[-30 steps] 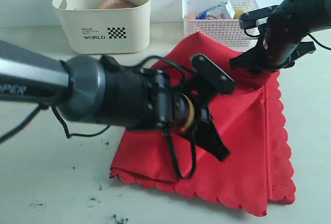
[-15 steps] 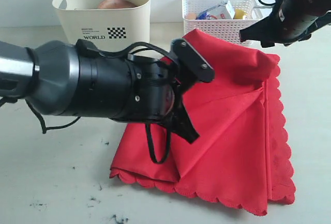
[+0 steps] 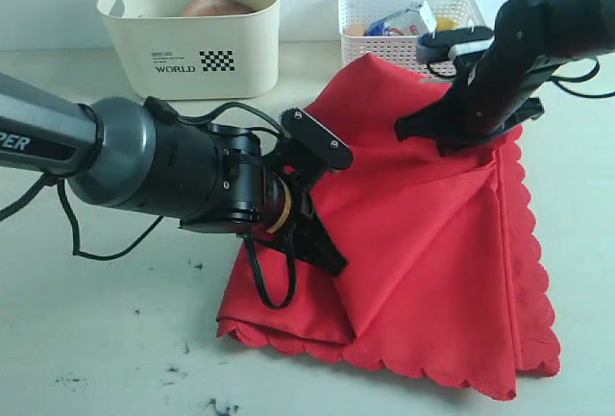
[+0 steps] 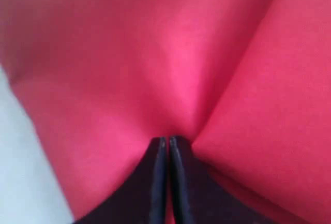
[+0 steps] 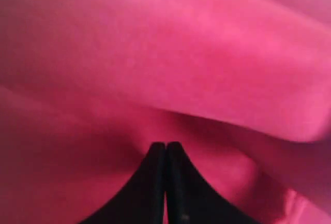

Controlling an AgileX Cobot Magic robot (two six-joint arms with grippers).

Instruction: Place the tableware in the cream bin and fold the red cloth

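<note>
Jaws of the left gripper (image 4: 166, 142) are clenched tip to tip. They only rest against the cloth (image 4: 129, 69) at its near-side fold, holding no fabric. The right gripper (image 5: 165, 145) is likewise closed and its tips are pressed against the cloth (whether any fabric is caught between them cannot be told). Between and below the two grippers the cloth (image 3: 452, 243) lies part-folded on the table (image 3: 96, 320). One layer is doubled over, and its scalloped hem runs along the edges away from both tools. Beyond the left gripper, well apart from it, stands the bin (image 3: 192, 32) with a plate (image 3: 216, 6) inside. Just behind the right gripper stands a basket (image 3: 404, 51) touching the cloth's far corner and holding a carton (image 3: 404, 20).
</note>
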